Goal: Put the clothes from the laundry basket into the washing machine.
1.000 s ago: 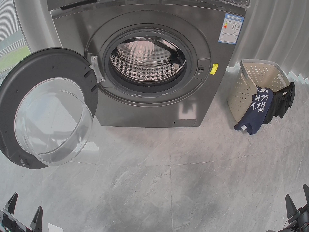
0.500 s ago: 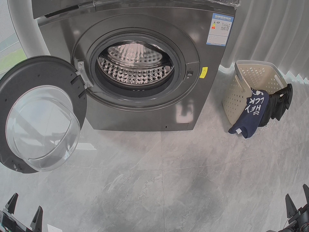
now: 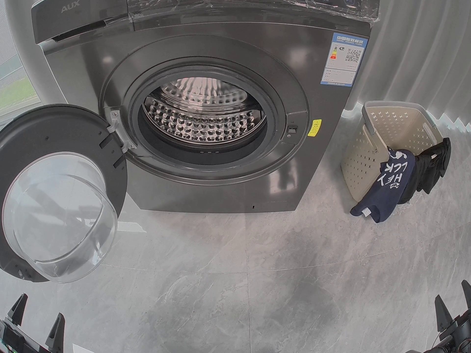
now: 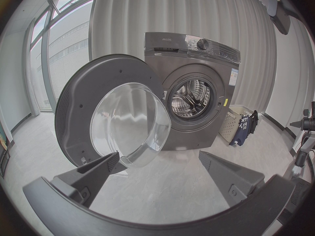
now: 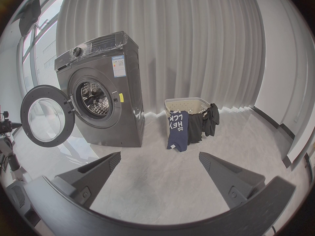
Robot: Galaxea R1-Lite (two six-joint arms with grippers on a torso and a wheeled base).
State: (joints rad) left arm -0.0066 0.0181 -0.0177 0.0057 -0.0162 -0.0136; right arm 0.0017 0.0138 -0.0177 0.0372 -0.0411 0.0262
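Straight ahead of us stands the washing machine, its round door swung wide open to our left and no clothes visible in the steel drum. Just right of it the laundry basket stands on the tiled floor. A navy shirt and a black garment hang over its near rim. Our left gripper and right gripper sit low, well short of everything, jaws spread wide and holding nothing. We judge this the approach, with no garment picked yet; next we must close in on the basket so the right arm can pinch the hanging shirt. Against half a second ago the whole head view has shifted and the machine looms larger, so the camera moved; basket and clothes lie unchanged.
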